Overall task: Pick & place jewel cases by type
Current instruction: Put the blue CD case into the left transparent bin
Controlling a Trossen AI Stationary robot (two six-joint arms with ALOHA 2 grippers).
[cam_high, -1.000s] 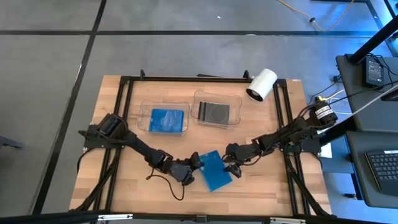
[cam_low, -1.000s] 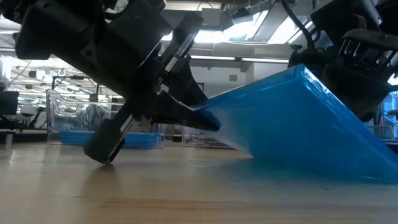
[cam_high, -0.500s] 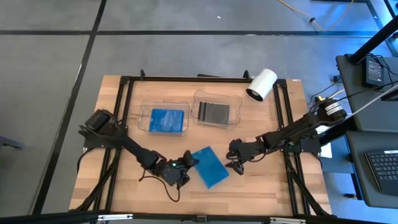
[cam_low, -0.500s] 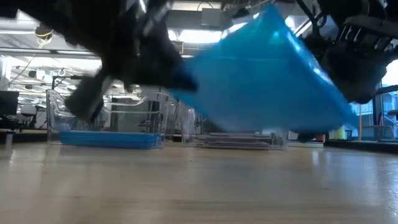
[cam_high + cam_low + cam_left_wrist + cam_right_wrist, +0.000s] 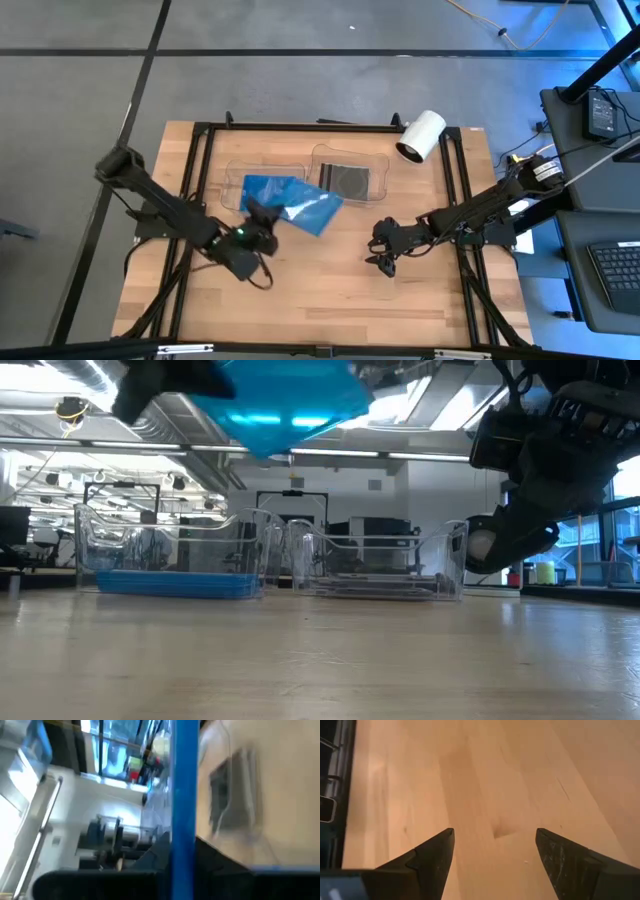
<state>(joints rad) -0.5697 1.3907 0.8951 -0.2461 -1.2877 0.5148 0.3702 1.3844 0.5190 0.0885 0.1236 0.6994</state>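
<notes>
- The left gripper (image 5: 268,218), left of centre in the high view, is clamped on a bright blue jewel case (image 5: 305,211), held in the air over the near edge of the left tray (image 5: 232,172).
- From table height that blue case (image 5: 285,395) sits at the top of the frame, well above the wood.
- A second blue case (image 5: 175,585) lies flat in the left tray; dark cases (image 5: 347,180) lie in the right tray (image 5: 375,160).
- The right gripper (image 5: 384,256), right of centre, hangs over bare table (image 5: 420,300), fingers (image 5: 432,857) spread wide, holding nothing.
</notes>
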